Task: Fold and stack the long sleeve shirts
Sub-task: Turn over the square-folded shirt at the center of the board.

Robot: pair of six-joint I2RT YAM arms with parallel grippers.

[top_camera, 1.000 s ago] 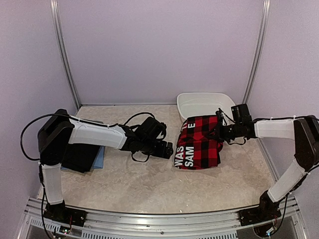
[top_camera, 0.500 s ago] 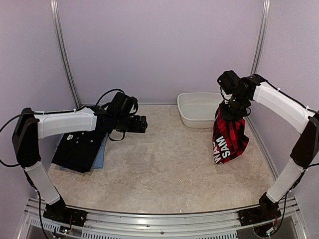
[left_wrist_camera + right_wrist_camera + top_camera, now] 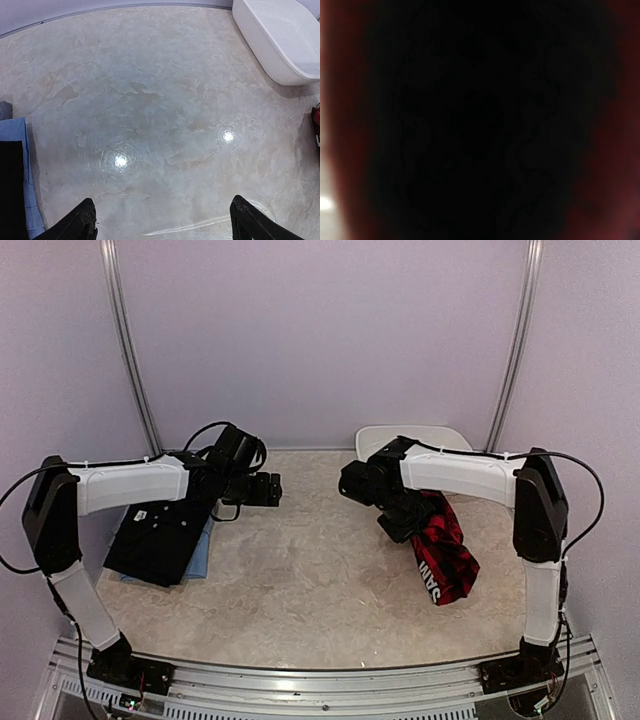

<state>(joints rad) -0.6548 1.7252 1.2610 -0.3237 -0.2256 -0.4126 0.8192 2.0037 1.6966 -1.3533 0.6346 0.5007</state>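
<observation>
The red-and-black checked flannel shirt (image 3: 445, 555) hangs bunched from the right gripper (image 3: 405, 522), which is clamped on its upper part above the table's (image 3: 300, 580) right side, just in front of the white basin (image 3: 400, 435). Dark cloth fills the right wrist view. The flannel looks soft, limp and light, so it will probably sag and unfold wherever it is unsupported. A collar or shoulder seam would likely give the surest hold.

The left gripper (image 3: 270, 490) hovers with its jaws spread wide and empty. A folded black shirt (image 3: 160, 535) lies on a light blue shirt (image 3: 200, 558) by the left edge. Bare table between stack and basin leaves room for spreading, though the side walls stand close.
</observation>
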